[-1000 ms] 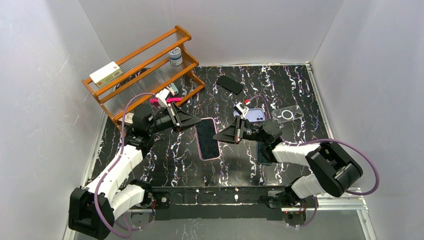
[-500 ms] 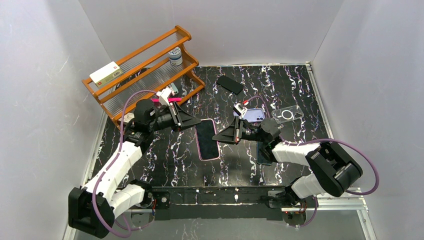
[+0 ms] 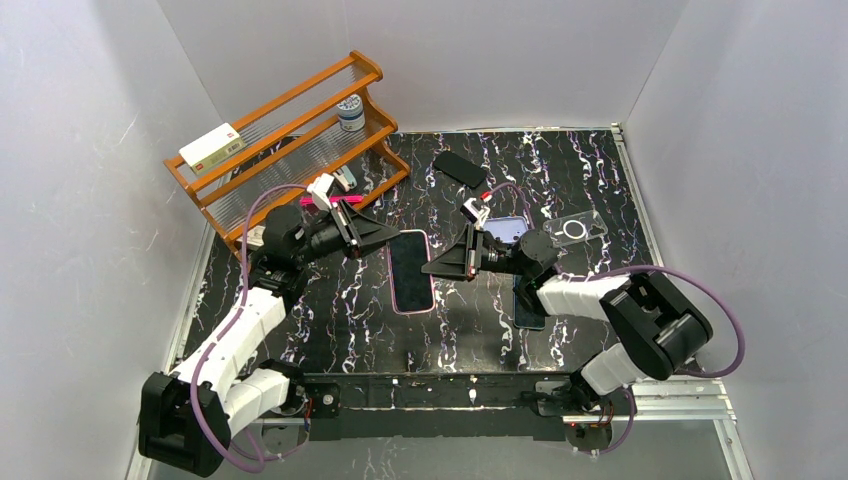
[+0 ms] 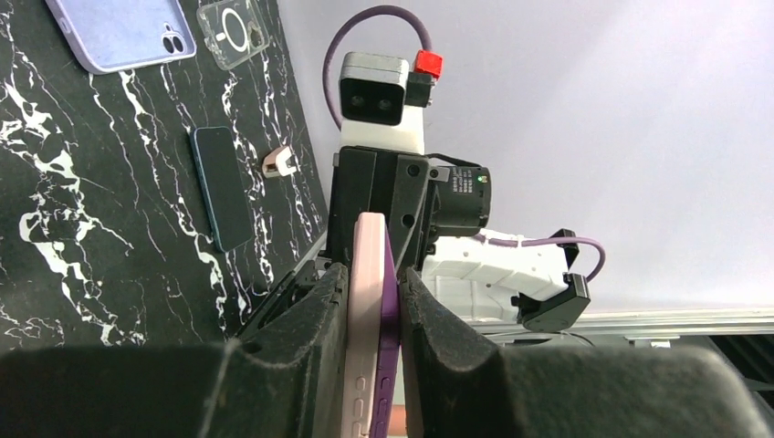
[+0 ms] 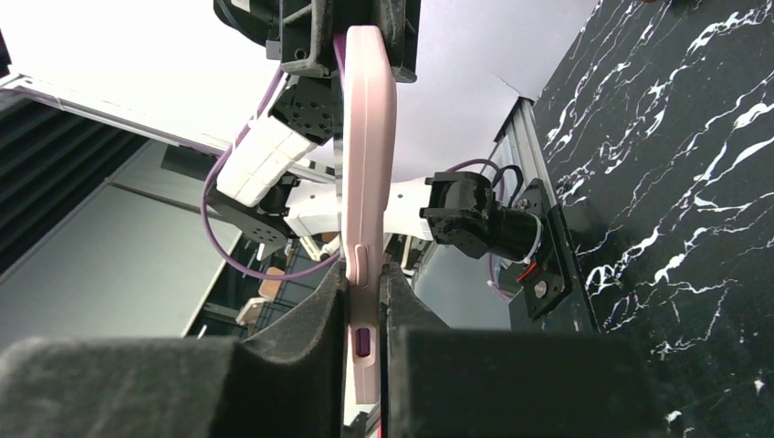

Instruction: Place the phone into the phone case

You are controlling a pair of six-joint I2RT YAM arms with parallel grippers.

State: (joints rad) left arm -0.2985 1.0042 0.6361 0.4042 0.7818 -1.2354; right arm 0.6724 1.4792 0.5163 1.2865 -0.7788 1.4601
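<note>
A purple phone with a black screen sits in a pink case and is held between both grippers above the marbled table. My left gripper is shut on its far-left end. My right gripper is shut on its right edge. In the left wrist view the fingers clamp the pink case and the purple phone edge, which stands slightly proud of the case. In the right wrist view my gripper pinches the pink case; purple shows through a cutout.
A lilac case, a clear case and a black phone lie at the back right. A dark phone lies under the right arm. A wooden rack with a box and a tin stands back left.
Both grippers keep their hold. The phone in its case has shifted slightly left and toward the back, and the right gripper has moved left with it.
</note>
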